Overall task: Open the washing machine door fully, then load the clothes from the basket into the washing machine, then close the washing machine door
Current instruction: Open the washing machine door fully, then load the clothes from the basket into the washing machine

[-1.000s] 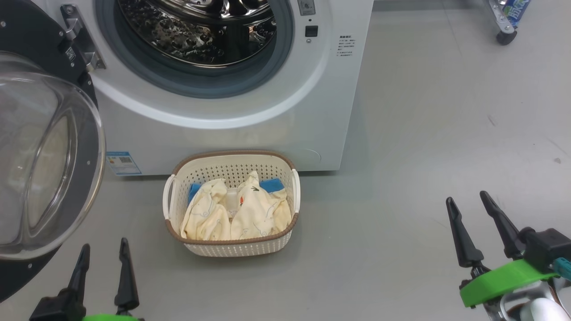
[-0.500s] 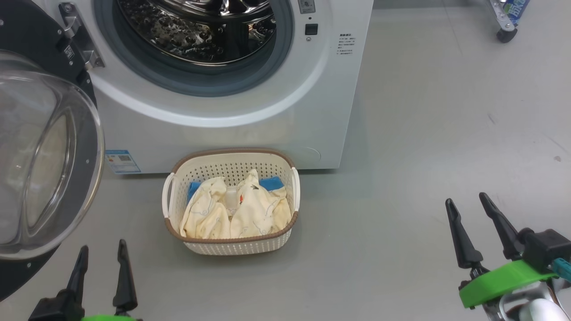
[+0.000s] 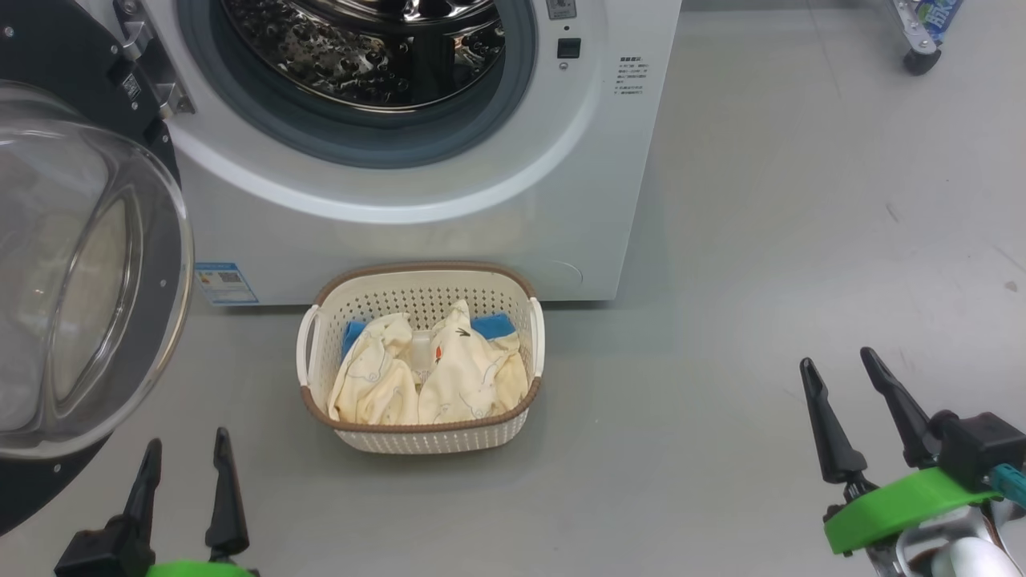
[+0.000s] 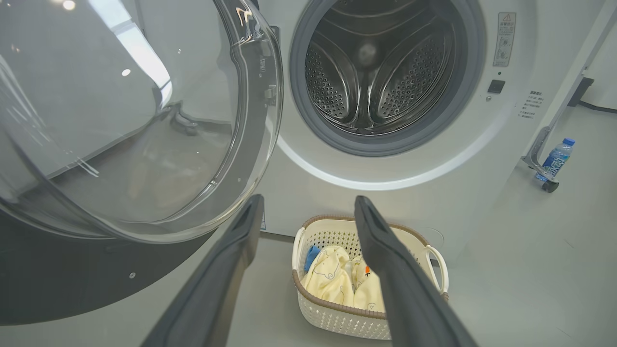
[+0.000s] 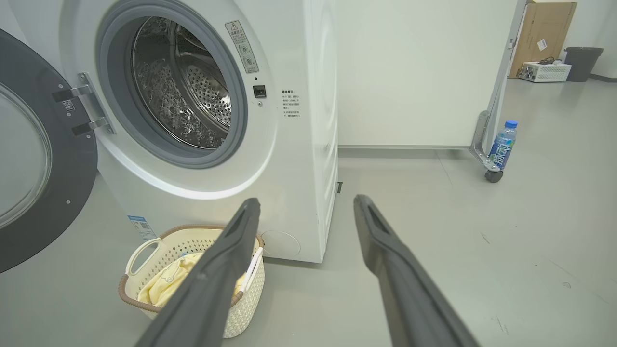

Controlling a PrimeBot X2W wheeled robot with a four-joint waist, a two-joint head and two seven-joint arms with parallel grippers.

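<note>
The white washing machine (image 3: 449, 232) stands ahead with its steel drum (image 4: 373, 77) bare. Its door (image 3: 88, 272), black-rimmed with a bulging glass bowl, hangs swung out at the left. On the floor before the washer sits the cream basket (image 3: 421, 433) holding cream-yellow clothes (image 3: 449, 377) and blue pieces (image 3: 493, 324). My left gripper (image 3: 186, 449) is open at the lower left, just below the door. My right gripper (image 3: 838, 361) is open at the lower right, well away from the basket. Neither holds anything.
A blue-capped bottle (image 5: 501, 144) stands by a castor (image 5: 492, 174) of a metal frame on the floor to the right of the washer. A cardboard box (image 5: 542, 33) and a dark bin (image 5: 581, 62) are far back right. Grey floor (image 3: 761, 240) lies open to the right.
The whole head view has shifted slightly, so the camera moved; washer and basket sit a little further right and up. Both grippers stay open in the same places.
</note>
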